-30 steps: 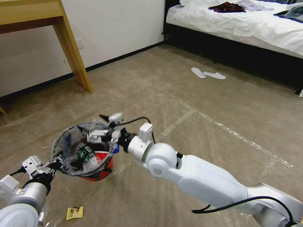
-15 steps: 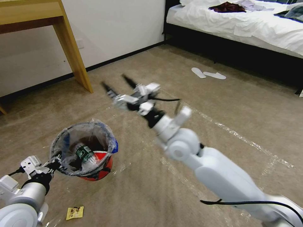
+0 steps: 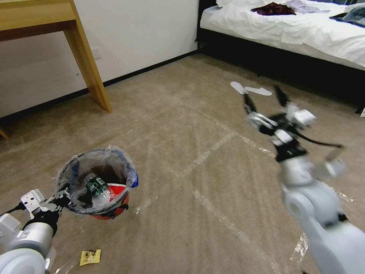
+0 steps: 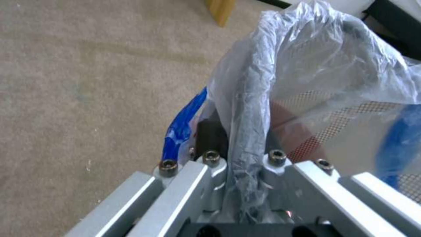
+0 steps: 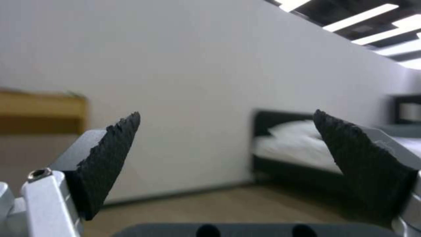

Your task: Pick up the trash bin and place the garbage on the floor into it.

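The red-orange trash bin [image 3: 114,207], lined with a crinkled clear bag, hangs at the lower left over the floor [image 3: 182,129]. My left gripper [image 3: 62,198] is shut on its near rim, and in the left wrist view the fingers [image 4: 210,164] pinch the bag-covered rim of the trash bin [image 4: 250,115]. A green-labelled bottle [image 3: 96,186] lies inside the bin. A small yellow wrapper [image 3: 90,257] of garbage lies on the carpet below the bin. My right gripper [image 3: 266,99] is raised at the right, open and empty, its black pads [image 5: 110,154] spread wide.
A wooden table leg [image 3: 89,64] stands at the back left by the white wall. A bed [image 3: 289,26] with white sheets fills the back right, with two white slippers [image 3: 251,89] on the carpet before it. Clear tape lines [image 3: 213,146] cross the carpet.
My right arm has swung away from the bin's rim, up and far to the right, with its gripper open. The bin has shifted a little left in my left gripper.
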